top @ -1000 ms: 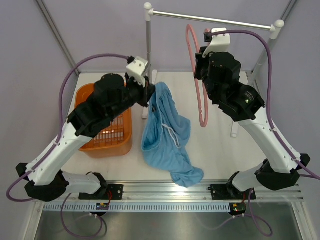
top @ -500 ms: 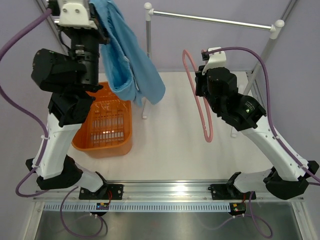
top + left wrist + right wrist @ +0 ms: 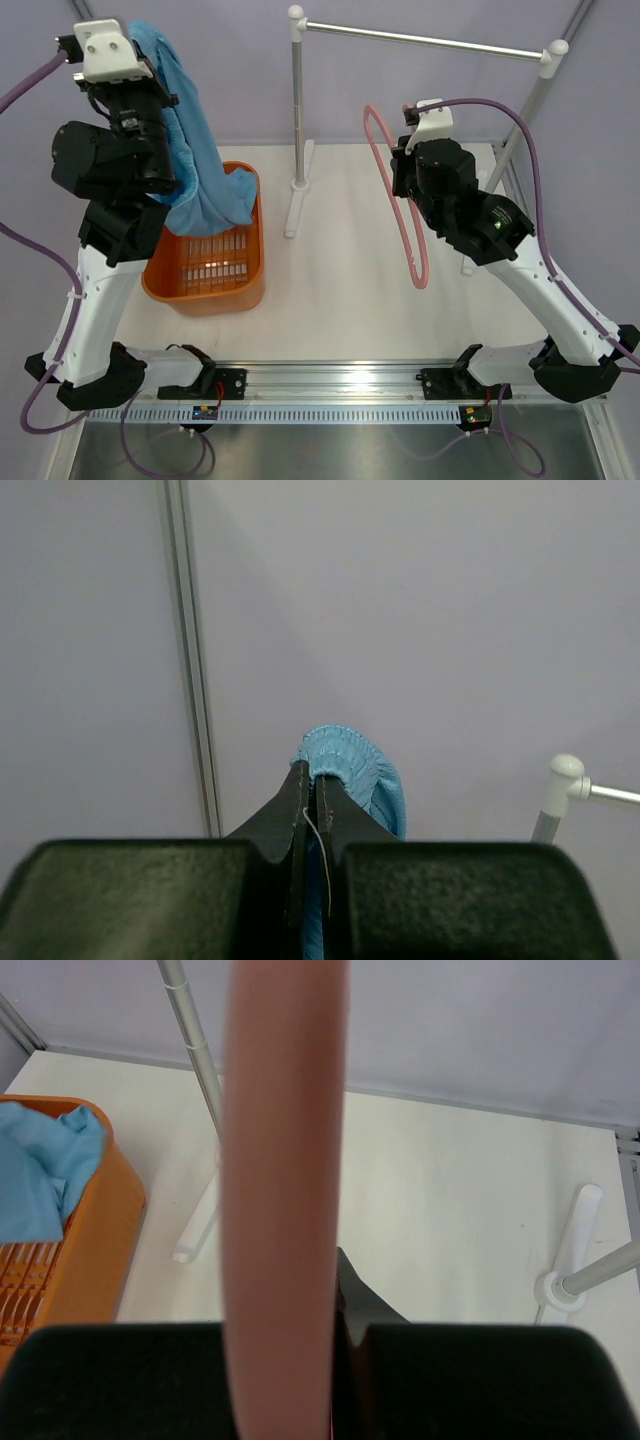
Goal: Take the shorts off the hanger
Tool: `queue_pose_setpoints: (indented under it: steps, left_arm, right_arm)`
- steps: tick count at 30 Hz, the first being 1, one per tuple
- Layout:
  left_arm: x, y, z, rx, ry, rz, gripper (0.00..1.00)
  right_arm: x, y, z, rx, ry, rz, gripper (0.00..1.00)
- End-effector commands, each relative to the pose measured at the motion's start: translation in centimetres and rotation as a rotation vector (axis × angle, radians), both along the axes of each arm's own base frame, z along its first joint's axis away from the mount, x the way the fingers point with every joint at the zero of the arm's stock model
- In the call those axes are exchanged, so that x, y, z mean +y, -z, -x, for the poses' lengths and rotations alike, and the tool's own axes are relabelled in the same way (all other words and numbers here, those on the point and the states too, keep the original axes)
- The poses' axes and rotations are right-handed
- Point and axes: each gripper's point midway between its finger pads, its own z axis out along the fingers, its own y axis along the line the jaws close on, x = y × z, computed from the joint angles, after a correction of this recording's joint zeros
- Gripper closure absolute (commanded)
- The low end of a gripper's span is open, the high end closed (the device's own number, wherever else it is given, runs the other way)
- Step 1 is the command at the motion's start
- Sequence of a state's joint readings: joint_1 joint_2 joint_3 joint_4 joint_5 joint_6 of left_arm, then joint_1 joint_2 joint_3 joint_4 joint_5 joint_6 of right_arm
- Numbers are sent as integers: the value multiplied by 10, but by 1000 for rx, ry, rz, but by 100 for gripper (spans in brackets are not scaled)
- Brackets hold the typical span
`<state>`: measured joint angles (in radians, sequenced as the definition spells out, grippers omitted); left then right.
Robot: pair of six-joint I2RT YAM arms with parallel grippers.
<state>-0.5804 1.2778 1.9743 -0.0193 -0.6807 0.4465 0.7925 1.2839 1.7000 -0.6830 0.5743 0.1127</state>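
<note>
The sky-blue shorts (image 3: 195, 150) hang from my left gripper (image 3: 135, 60), which is raised high at the far left and shut on their gathered waistband (image 3: 345, 765). Their lower end drapes into the orange basket (image 3: 245, 280). The shorts are off the pale-pink hanger (image 3: 395, 200). My right gripper (image 3: 400, 165) is shut on the hanger and holds it in the air over the table's right half, below the rail. In the right wrist view the hanger (image 3: 285, 1180) fills the middle and hides one finger.
A silver metal rail (image 3: 420, 38) on two white-capped posts spans the back. Its left post and foot (image 3: 297, 190) stand just right of the basket; the right post's foot (image 3: 565, 1280) is at the table's right edge. The shorts' end lies inside the basket (image 3: 110, 1220).
My left arm has swung the shorts up and left, so their end hangs into the basket. My right gripper has shifted the hanger only slightly.
</note>
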Motion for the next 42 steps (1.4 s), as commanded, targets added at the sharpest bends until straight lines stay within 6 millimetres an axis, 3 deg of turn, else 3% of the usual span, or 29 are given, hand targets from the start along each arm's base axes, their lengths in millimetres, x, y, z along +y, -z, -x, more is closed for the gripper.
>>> queue_pose_setpoints:
  steps: [1,2,5,7,8,9,10,12,13,15,17,20,22,26,31,33,34,35,38,39,40,42]
  left_arm:
    - [-5,25,-7,14,44,81,100]
    - [-12,50,-15,62,59,91,100]
    - [-12,89,-20,130,61,145,100]
    - [-14,140,-30,255,30,197,100]
    - [-13,154,-29,274,40,272,100]
    - [-12,167,-29,302,35,301,95]
    - [-15,199,-31,382,26,286,90]
    - [-22,224,-26,426,75,368,82]
    - [-25,256,-25,506,73,353,70]
    - [-37,278,-19,572,145,384,52]
    - [-43,305,-11,670,171,345,27]
    - [-46,319,5,738,228,304,5]
    - [-47,318,18,747,276,292,1]
    - [-47,315,36,747,343,271,1]
    - [-55,321,49,761,428,259,1]
    - [-57,321,53,758,451,259,1]
    - [-58,325,53,763,458,256,1]
    - [-58,326,53,763,462,251,1]
    - [-58,332,54,775,459,236,1]
    - [-57,332,54,772,455,235,1]
    - [-56,335,55,775,452,231,1]
    - [-54,333,56,763,447,229,1]
  right_arm:
    - [-8,-15,3,-43,17,-52,100]
    - [-8,-15,4,-43,16,-52,100]
    - [-9,-16,6,-45,10,-56,100]
    - [-9,-16,6,-44,9,-48,100]
    - [-10,-18,7,-47,10,-48,100]
    - [-11,-17,6,-46,13,-40,100]
    - [-12,-18,5,-49,18,-34,100]
    - [-14,-20,5,-56,20,-32,100]
    - [-15,-19,3,-57,16,-28,100]
    - [-17,-18,0,-52,12,-25,100]
    - [-20,-15,-4,-40,3,-27,100]
    - [-17,-14,-9,-34,-58,-48,100]
    - [-10,-14,-11,-31,-127,-52,100]
    - [-9,-21,-25,-32,-179,-57,100]
    - [-31,-25,-64,-12,-107,-65,100]
    - [-36,-40,-71,-39,-92,-70,100]
    - [-38,-36,-84,-28,-78,-59,100]
    - [-41,-52,-86,-56,-68,-66,100]
    - [-44,-67,-104,-79,-41,-63,100]
    - [-41,-58,-117,-56,-36,-47,100]
    - [-47,-74,-117,-87,-16,-51,100]
    - [-45,-68,-134,-72,4,-33,100]
